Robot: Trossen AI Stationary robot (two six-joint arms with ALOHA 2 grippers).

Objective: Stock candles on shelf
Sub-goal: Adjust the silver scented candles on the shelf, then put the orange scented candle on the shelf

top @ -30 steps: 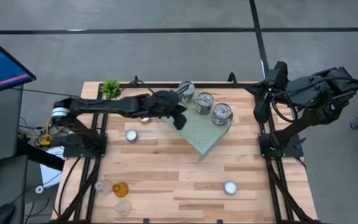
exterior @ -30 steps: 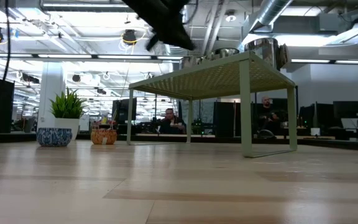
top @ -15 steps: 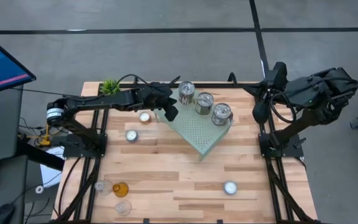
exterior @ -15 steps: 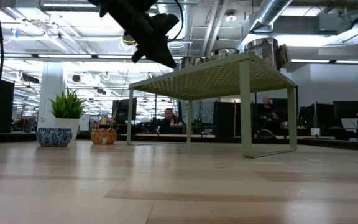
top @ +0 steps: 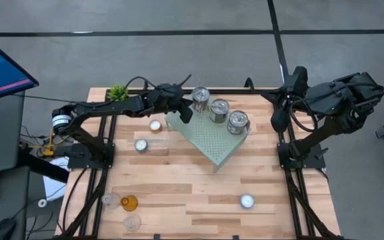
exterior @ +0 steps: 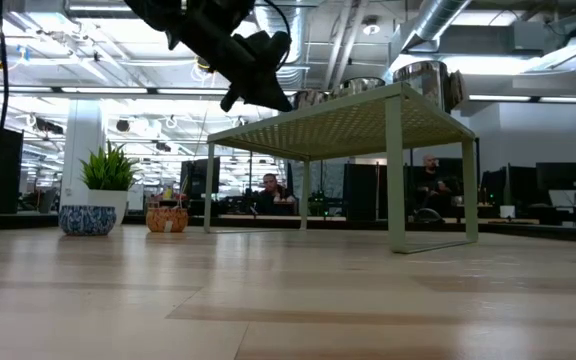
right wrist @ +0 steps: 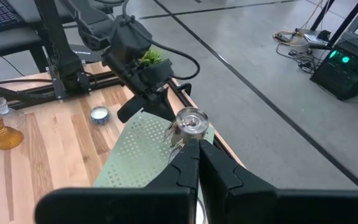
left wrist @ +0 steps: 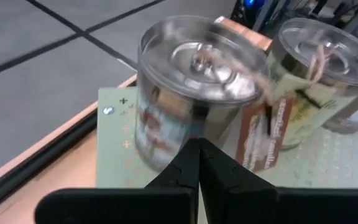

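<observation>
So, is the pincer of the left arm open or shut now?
Shut. In the left wrist view the left pincer shows its two dark fingers pressed together with no gap and nothing between them, just in front of the nearest silver tin on the shelf.

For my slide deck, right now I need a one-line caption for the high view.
Left gripper shut beside three silver tins on the mint shelf; right arm waits folded.

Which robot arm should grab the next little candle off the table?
Probably the left. Its gripper hovers empty by the shelf, close to the tealight on the table. The right gripper is parked off the table's edge, farther away.
</observation>
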